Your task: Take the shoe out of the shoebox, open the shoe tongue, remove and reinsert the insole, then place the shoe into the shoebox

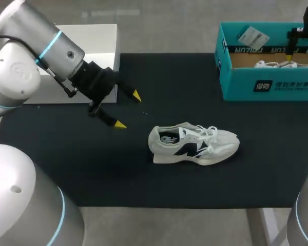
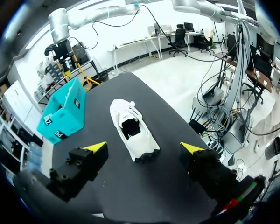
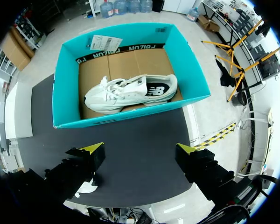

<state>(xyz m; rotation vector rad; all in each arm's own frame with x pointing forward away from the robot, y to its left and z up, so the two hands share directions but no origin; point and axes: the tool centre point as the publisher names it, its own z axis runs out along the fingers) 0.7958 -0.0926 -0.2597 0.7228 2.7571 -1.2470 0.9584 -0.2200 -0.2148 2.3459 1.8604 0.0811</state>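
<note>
One white shoe [image 1: 194,145] is out on the black mat [image 1: 143,179], standing on its sole with its toe towards the teal shoebox [image 1: 269,84], well apart from it. The left gripper [image 1: 128,110] hangs over the mat near the shoe's heel, fingers spread wide, nothing between them. From the left wrist view the shoe sits just ahead of the open fingers, its mouth facing the camera, but the inside is dark and I can't make out the insole or how the tongue lies.

Over at the box, the right arm is cut off by the head view's corner; only one yellow tip shows there. The right wrist view tells more: the right gripper [image 3: 138,149] hovers above the mat on the near side of the box, fingers wide apart and holding nothing. A second shoe [image 3: 130,93] lies on the cardboard floor inside the box, with a paper tag [image 3: 106,43] on the far wall. In the head view the box wall hides most of that shoe; only laces peek over.

A white block [image 1: 92,41] sits behind the left arm, partly covered by it.
</note>
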